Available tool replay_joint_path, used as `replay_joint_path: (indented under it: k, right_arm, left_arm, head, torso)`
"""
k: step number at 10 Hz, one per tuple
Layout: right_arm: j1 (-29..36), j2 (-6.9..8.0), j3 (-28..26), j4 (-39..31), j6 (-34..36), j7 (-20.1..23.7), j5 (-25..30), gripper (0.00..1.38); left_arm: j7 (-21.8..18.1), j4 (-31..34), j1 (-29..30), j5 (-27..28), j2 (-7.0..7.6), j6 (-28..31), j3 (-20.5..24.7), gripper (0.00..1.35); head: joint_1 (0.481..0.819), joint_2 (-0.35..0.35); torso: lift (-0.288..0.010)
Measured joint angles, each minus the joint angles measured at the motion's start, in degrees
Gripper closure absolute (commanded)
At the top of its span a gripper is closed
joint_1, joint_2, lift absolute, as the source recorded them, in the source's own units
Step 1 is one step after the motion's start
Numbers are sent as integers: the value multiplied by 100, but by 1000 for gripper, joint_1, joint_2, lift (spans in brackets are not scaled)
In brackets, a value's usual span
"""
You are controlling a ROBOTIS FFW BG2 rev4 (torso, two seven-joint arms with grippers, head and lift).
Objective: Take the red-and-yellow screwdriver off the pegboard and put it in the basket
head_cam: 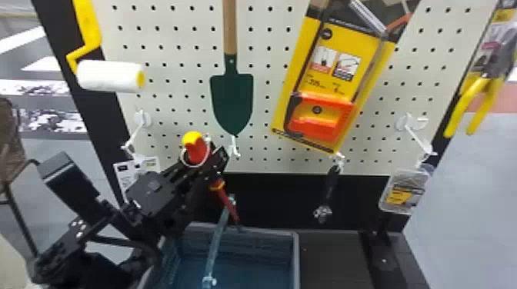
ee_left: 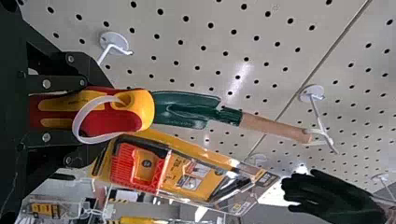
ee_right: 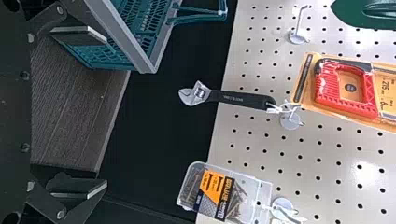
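Red-and-yellow screwdriver (head_cam: 195,149), white loop (ee_left: 76,125) on handle, points tip-down, clamped in left gripper (head_cam: 216,164). Right gripper (ee_right: 105,112): fingers apart. Basket (head_cam: 296,255) sits on dark shelf (head_cam: 332,257); gray floor (head_cam: 469,173) beyond.

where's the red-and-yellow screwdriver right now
In the head view, the screwdriver is left of centre, held in the left gripper, below and left of the green trowel.

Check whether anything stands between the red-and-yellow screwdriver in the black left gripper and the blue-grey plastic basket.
One thing: the thin teal handle of the basket rises over its opening, near the held screwdriver in the head view, and might catch it. Nothing else visible intervenes.
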State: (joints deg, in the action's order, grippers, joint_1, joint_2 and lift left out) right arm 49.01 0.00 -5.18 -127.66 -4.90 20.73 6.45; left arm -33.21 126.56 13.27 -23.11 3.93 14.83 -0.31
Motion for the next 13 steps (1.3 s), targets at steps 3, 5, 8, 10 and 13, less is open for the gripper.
replay_joint_path:
  k: [3,5,8,10,13]
  right_arm:
    - [3,0,0,-12,20,1,6,209]
    - [11,0,0,-28,41,1,12,209]
    - [12,0,0,-47,42,1,14,209]
    - [25,0,0,-69,42,1,6,209]
    - [36,0,5,-81,43,2,5,209]
  left_arm:
    - [67,165,161,-45,-58,-54,186,1211]
    - [96,228,213,-53,-94,-100,283,1211]
    - [95,258,305,-44,83,-167,371,1211]
    - [63,298,430,16,196,-186,461,1211]
    - [-20,303,688,246,149,-298,630,1211]
  head:
    - [549,0]
    - [549,0]
    - [549,0]
    - [549,0]
    - [549,0]
  torso:
    - [-100]
    - [-100]
    - [-100]
    - [-100]
    - [-100]
